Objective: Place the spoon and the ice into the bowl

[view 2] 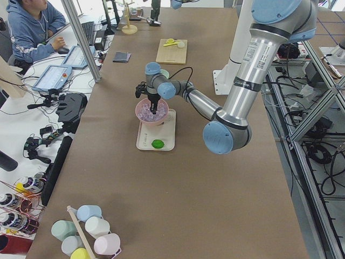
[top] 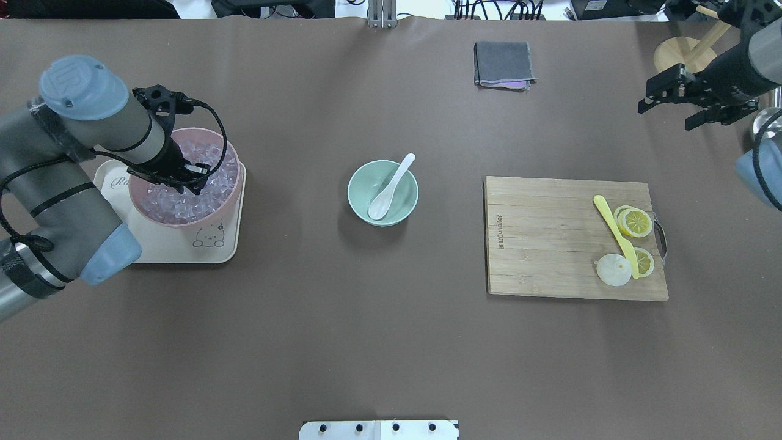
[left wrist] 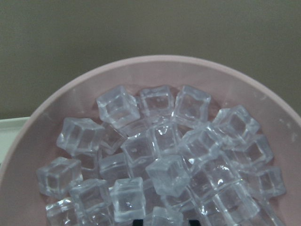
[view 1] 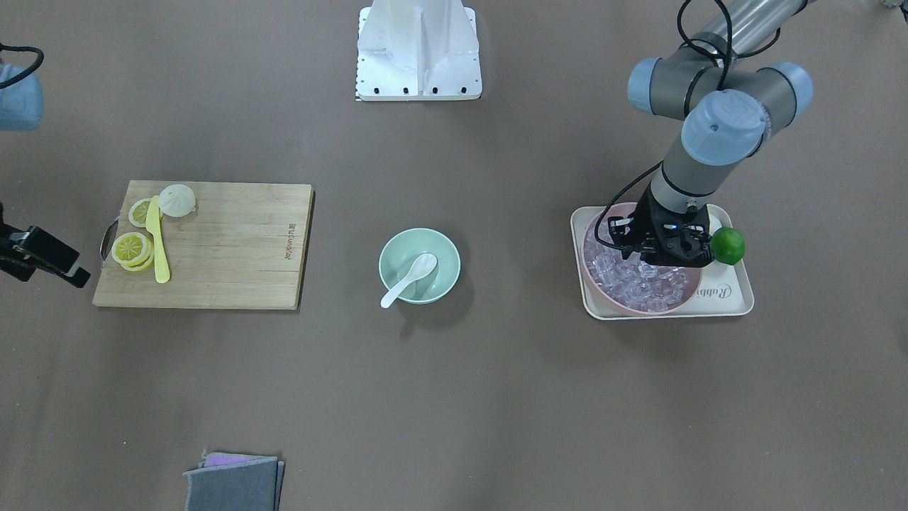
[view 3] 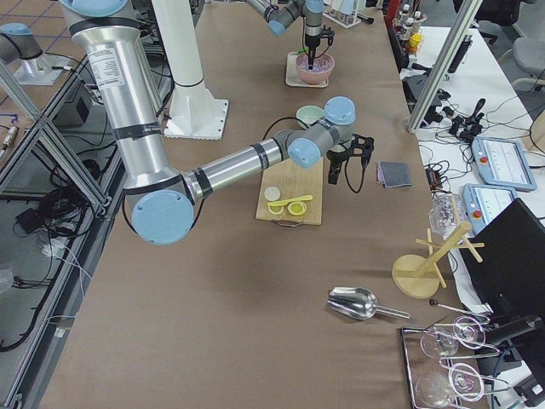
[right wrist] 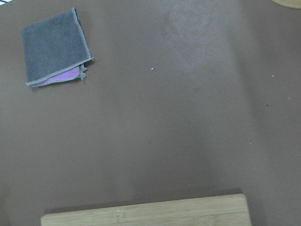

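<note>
Standing among the ice [left wrist: 162, 174], the left hand [top: 192, 180] may lose a slick cube before the bowl [top: 363, 183]; whether it is apart or clamped on one cannot be told.

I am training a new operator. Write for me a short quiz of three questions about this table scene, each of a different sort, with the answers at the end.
1. True or false: the spoon lies in the mint-green bowl.
2. Choose one: the left gripper is lowered over A) the cutting board, B) the pink bowl full of ice, C) the grey cloth.
3. Fill in: on the tray, beside the pink bowl, sits a green ____.

Key: 1 true; 2 B; 3 lime.
</note>
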